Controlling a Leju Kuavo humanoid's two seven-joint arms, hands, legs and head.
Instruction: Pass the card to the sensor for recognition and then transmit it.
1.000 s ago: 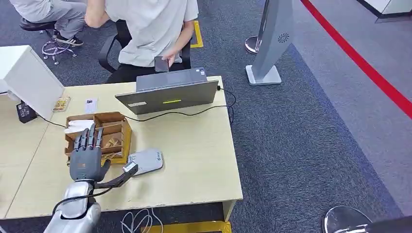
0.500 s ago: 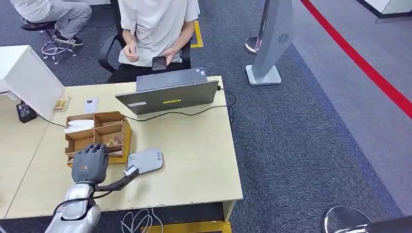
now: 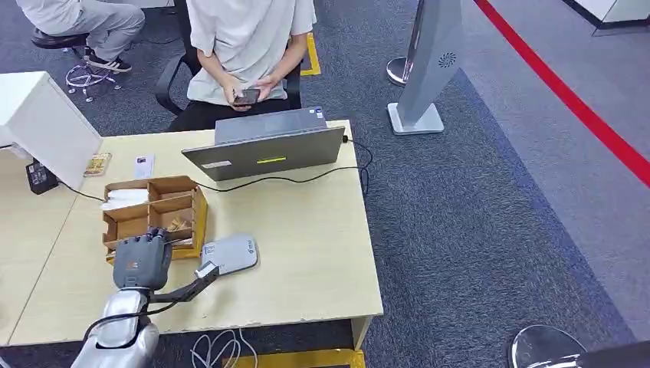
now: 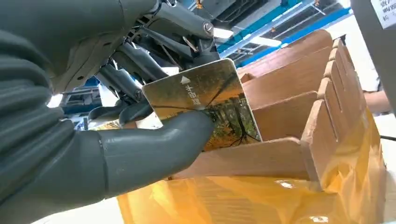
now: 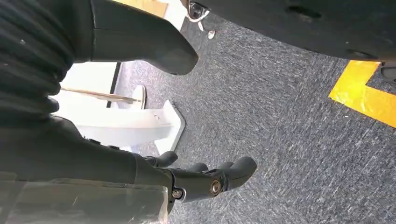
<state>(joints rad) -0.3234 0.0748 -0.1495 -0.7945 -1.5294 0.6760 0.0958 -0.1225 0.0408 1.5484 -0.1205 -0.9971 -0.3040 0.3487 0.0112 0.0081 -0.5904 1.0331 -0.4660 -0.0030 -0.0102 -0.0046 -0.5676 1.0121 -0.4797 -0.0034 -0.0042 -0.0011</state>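
- The left hand hovers at the near edge of the cardboard box, fingers curled down into it; in the left wrist view the hand pinches a card between thumb and fingers.
- The card, printed with an autumn-coloured scene, stands tilted just above a near compartment of the box.
- The right hand hangs over grey carpet, fingers loosely apart and holding nothing.
- Just right of the box, the grey sensor pad lies flat on the table, close beside the left hand.
- Farther back, a laptop sits at the table's far edge, its cable trailing across.
- Beyond it, a seated person holds a phone in both hands.
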